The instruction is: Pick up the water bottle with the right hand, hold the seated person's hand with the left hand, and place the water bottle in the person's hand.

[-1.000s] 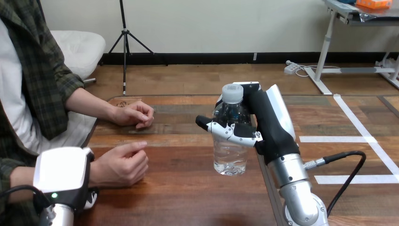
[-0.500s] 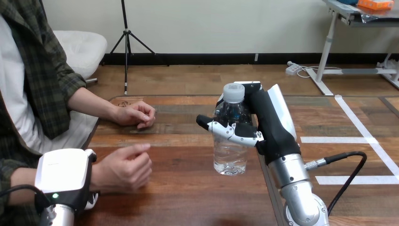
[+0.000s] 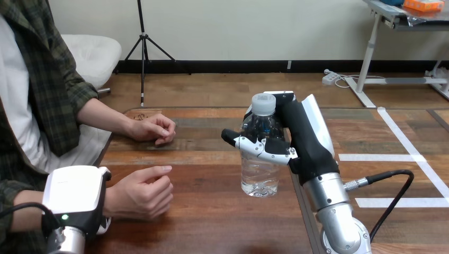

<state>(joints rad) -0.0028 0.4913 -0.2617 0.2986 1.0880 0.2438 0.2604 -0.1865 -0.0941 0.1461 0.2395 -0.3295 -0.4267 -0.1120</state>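
Left hand [image 3: 74, 197] sits low, white shell up, right over the person's wrist [image 3: 112, 198]; whether it has any grip there, I cannot tell. Just right of it the person's hand [image 3: 140, 191] rests on the table [image 3: 212, 222], loosely curled and not opened to receive. That's the worry: bring a bottle across to a half-closed palm and it may have nowhere to land. Beyond that, the person's other hand [image 3: 153, 128] lies apart. Then the water bottle [image 3: 259, 172], upright, well right of the left hand. The right hand [image 3: 306, 142] is clasped round its upper half, thumb across the front, forearm rising steeply from below. It's clear, slick plastic held high, so a quick swing could tilt or slip it.
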